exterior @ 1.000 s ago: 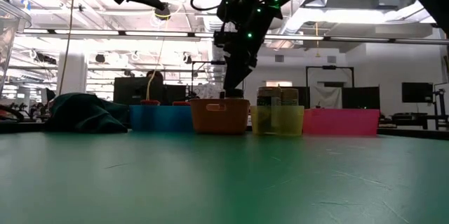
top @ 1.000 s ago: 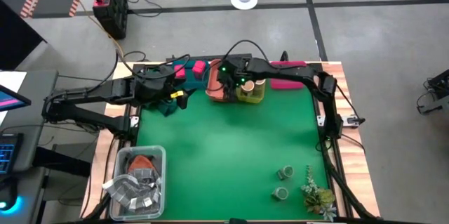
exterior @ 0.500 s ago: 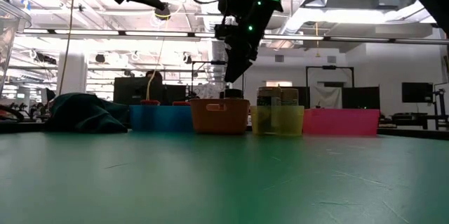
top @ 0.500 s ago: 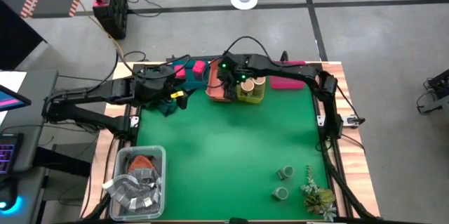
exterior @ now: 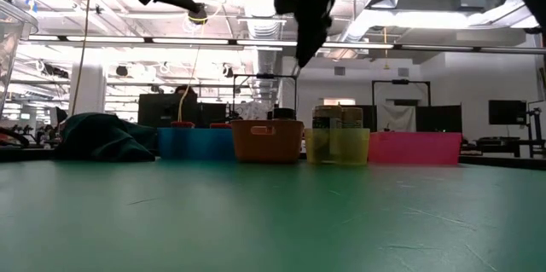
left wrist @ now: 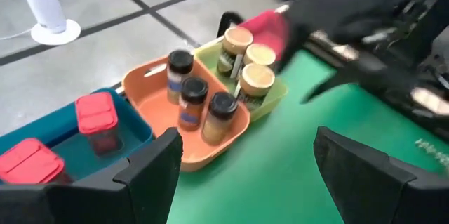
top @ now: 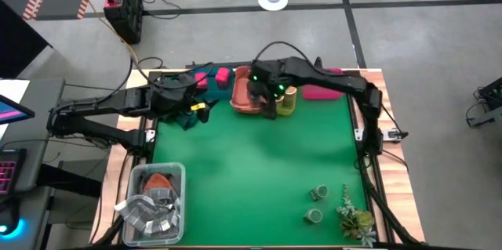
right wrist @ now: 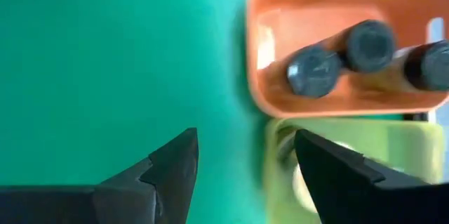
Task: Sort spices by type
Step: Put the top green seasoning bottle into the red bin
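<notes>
Four trays stand along the far edge. The blue tray (left wrist: pixel 42 129) holds pink boxes (left wrist: pixel 95 114). In the orange tray (top: pixel 245 97) stand three dark-lidded jars (left wrist: pixel 193 92), and the yellow-green tray (top: pixel 288 103) holds tan-topped cylinders (left wrist: pixel 256 76). A pink tray (top: pixel 321 92) is the rightmost. Two green-topped jars (top: pixel 316 194) lie on the mat near the right front. My right gripper (right wrist: pixel 245 161) hovers open and empty above the near rims of the orange and yellow-green trays (top: pixel 271 99). My left gripper (left wrist: pixel 245 168) waits open, high at the far left (top: pixel 198 97).
A clear tub of grey packets (top: pixel 153 199) stands at the front left, and a leafy sprig (top: pixel 354 219) lies at the front right. A dark teal cloth (top: pixel 187 118) sits under the left arm. The green mat's middle (top: pixel 251 172) is bare.
My right gripper has risen from just above the orange tray to well over it, drifting a little toward the table's right and near edge and tipping somewhat. Its fingers keep the same gap. The jars in the trays stay put.
</notes>
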